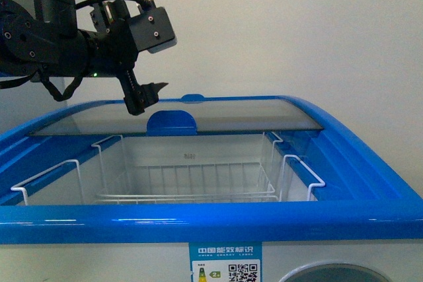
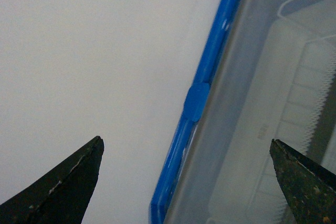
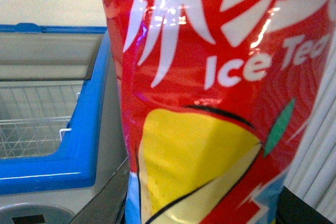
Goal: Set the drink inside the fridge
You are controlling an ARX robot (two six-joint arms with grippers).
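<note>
The drink (image 3: 210, 103) fills the right wrist view: a bottle with a glossy red label, white "Ice Tea" lettering and a yellow patch. My right gripper is shut on it; its fingers are hidden by the bottle, and neither shows in the front view. The fridge (image 1: 198, 219), a white chest with a blue rim, stands open in front, its interior uncovered. It lies beside the drink (image 3: 86, 129) in the right wrist view. My left gripper (image 1: 149, 97) hangs open above the fridge's back left. Nothing sits between its fingers (image 2: 68, 182).
The curved glass lid (image 1: 198, 113) with its blue handle (image 1: 172, 121) is slid to the back. White wire baskets (image 1: 185, 183) hang inside the fridge. A plain white wall rises behind. A grey oval display (image 3: 31, 216) is on the fridge's front.
</note>
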